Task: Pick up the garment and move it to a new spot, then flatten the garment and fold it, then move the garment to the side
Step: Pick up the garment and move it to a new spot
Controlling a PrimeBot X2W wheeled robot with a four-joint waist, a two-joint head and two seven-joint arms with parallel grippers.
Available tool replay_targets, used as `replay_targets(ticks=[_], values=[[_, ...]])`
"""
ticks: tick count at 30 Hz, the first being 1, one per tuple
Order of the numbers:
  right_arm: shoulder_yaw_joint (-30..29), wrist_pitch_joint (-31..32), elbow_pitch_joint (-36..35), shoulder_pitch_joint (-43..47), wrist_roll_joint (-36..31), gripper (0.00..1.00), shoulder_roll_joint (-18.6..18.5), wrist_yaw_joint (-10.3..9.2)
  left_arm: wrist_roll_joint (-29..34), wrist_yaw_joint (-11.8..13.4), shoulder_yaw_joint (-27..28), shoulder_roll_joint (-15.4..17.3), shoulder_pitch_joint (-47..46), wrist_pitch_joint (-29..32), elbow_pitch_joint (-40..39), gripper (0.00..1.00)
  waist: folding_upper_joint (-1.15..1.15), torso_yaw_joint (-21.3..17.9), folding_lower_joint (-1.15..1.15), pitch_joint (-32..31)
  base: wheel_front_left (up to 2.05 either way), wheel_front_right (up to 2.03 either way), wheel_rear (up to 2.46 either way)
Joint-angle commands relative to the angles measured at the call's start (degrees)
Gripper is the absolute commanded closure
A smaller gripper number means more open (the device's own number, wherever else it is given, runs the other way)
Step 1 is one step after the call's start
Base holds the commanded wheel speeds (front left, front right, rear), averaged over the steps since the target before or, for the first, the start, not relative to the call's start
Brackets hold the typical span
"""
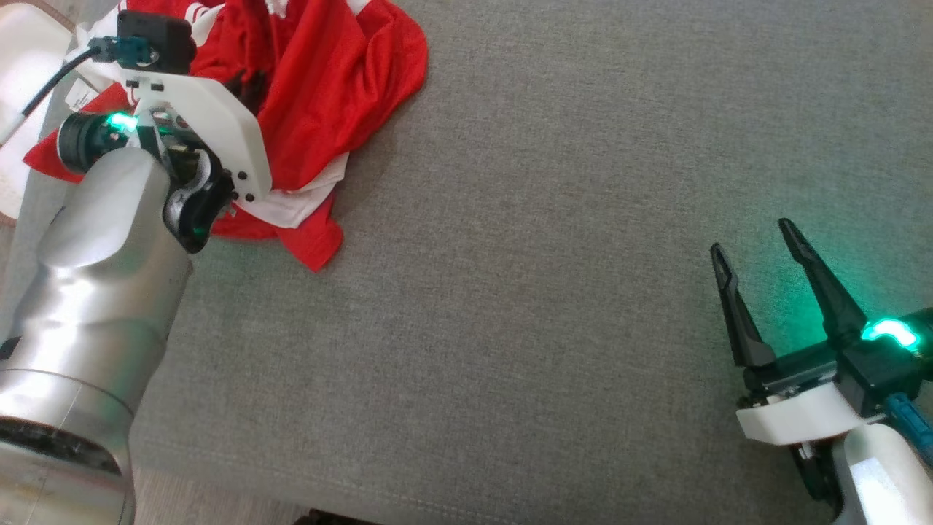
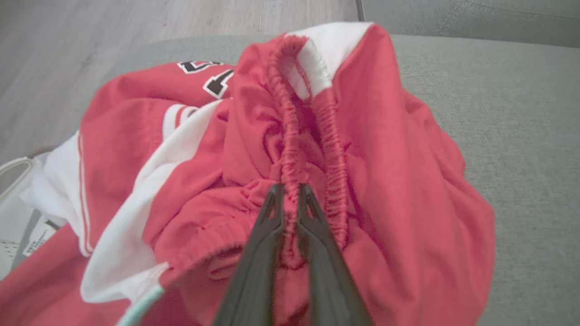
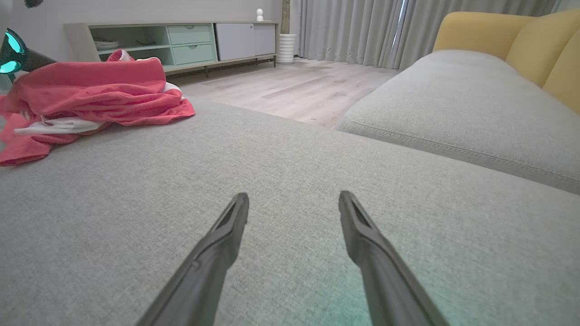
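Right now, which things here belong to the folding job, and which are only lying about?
For the job: red garment, crumpled; left gripper, shut on its elastic band; right gripper, open; grey cushion under them.
Lying about: cabinet, curtains, white vase, yellow cushions.

No word or number can be read in full on the red garment point(image 2: 398, 181), crumpled at the far left of the grey cushion point(image 1: 547, 292); black characters edged in white point(image 2: 213, 77) stand on a fold toward the garment's far side, cut off by the creases and not to be made out as letters or figures; a white label point(image 2: 38, 235) at the garment's left edge, beside a white panel of the cloth, carries lines of fine dark print, too small and too blurred to read.
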Motion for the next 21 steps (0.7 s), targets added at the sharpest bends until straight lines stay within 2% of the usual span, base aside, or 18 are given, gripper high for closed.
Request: replay_targets(ticks=[1,2,9,15,21], values=[[0.82,-0.62,-1.99,0.59,0.49,0.00,-0.73,0.44,-0.51,0.10,0.74,3.25,-2.40,-1.85,-1.42,1.00,0.00,0.33,0.00,0.29,0.00,0.00,0.00],[0.62,-0.62,-1.79,0.64,0.53,0.00,-0.65,0.44,-1.07,0.10,-0.48,3.87,-3.24,-5.19,-1.90,1.00,0.00,0.56,0.00,-0.15,0.00,0.00,0.00],[3.01,-0.62,0.70,0.45,1.89,0.00,2.00,0.44,-0.42,0.10,-5.37,7.23,-7.19,-13.37,-1.49,1.00,0.00,-1.00,0.00,-7.06,0.00,0.00,0.00],[4.62,-0.62,2.57,0.50,3.16,0.00,5.48,0.44,-1.28,0.10,-10.22,9.52,-10.20,-15.10,-4.13,1.00,0.00,-4.75,0.00,-14.65,0.00,0.00,0.00],[4.84,-0.62,2.84,1.07,4.47,0.00,8.40,0.44,-4.31,0.10,-15.32,11.83,-13.07,-14.32,-10.52,1.00,0.00,-11.08,0.00,-20.00,0.00,0.00,0.00]])
